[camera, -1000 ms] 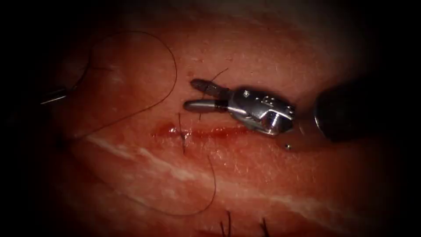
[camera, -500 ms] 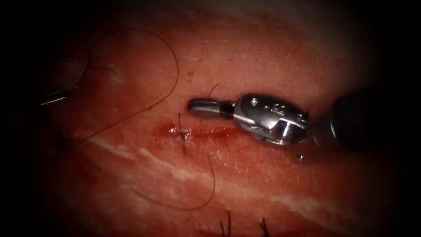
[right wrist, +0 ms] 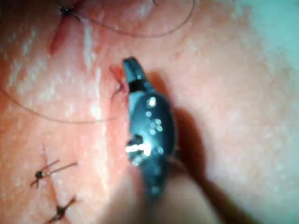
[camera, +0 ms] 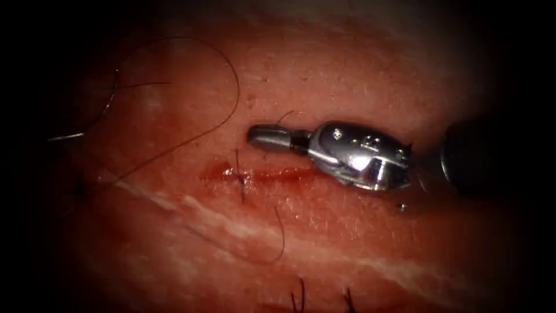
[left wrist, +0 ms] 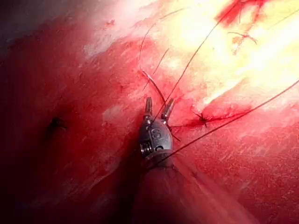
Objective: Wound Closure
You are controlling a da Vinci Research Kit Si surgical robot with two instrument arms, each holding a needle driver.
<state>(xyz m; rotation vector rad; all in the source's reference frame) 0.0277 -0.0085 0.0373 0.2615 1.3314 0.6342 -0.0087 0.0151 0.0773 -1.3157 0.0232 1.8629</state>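
Endoscope view has the right tool [camera: 272,139] just above the cut [camera: 260,174], its jaws pressed together, apparently pinching a short dark end of thread [camera: 284,116] that curls out above them. The right wrist view agrees: the jaws are fully closed with no gap. In the left wrist view the left tool [left wrist: 158,107] holds its jaws a little apart in a narrow V. A strand crosses between them, but whether it is gripped I cannot tell. The thread looks hair-fine, limp and nearly weightless, probably slick from the red fluid [camera: 217,170], so it likely wants a flat, firm pinch near its free end rather than a tug. Beyond the jaws, one stitch [camera: 240,179] crosses the cut toward its left end, and a long loop of thread sweeps over the tissue [camera: 347,75] to the left. A thin bright sliver [camera: 66,137] at the far left may be the needle, lying outside the cut. If so, it would be stiff and is best taken on its body, clear of the point.
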